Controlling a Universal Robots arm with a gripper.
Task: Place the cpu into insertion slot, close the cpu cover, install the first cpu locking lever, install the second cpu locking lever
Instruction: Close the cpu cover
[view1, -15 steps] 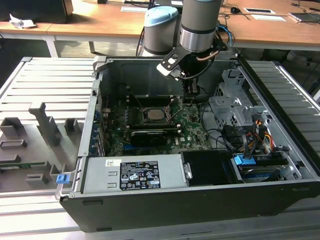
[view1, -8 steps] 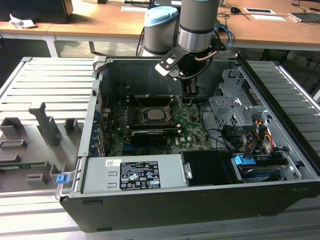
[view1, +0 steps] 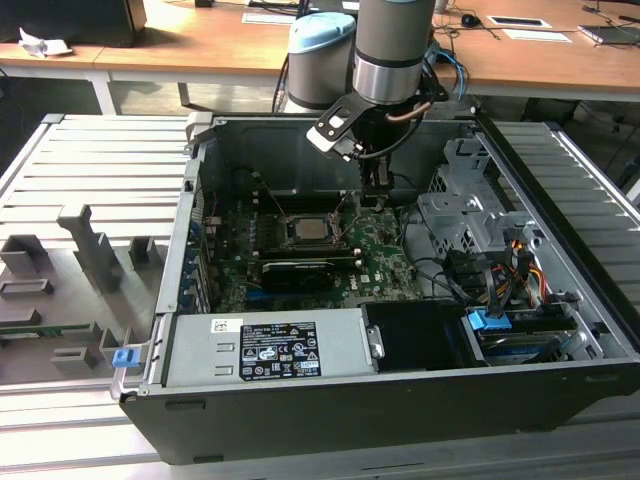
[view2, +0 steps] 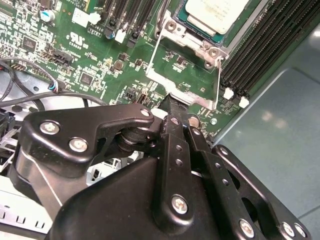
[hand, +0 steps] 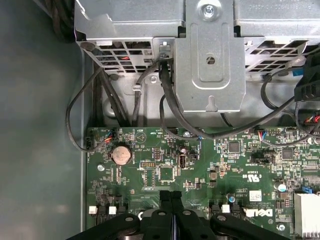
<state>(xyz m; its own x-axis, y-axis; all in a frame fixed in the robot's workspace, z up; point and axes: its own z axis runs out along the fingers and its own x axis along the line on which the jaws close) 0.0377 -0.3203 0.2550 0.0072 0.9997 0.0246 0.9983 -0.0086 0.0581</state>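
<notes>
The cpu (view1: 308, 231) lies silvery-topped in the insertion slot (view1: 288, 243) on the green motherboard; in the second wrist view the cpu (view2: 215, 12) sits inside the slot's metal rim (view2: 175, 26). The cpu cover (view2: 196, 98), a thin silver frame, is swung open away from the slot, with green board showing through its cut-out. My gripper (view2: 171, 100) is shut, its black fingertips touching the cover's free edge. Whether they pinch that edge I cannot tell. In the exterior view the gripper (view1: 372, 198) hangs inside the case just to the right of the slot. The shut fingers (hand: 165, 200) also show above the board.
Black memory slots (view2: 260, 50) run beside the slot. A metal drive cage (view1: 470, 215) with cables stands at the exterior view's right and a power supply (view1: 265, 350) at the front. Black cables (hand: 165, 100) hang under a steel bracket (hand: 210, 65). Grey fixtures (view1: 80, 270) lie outside the case.
</notes>
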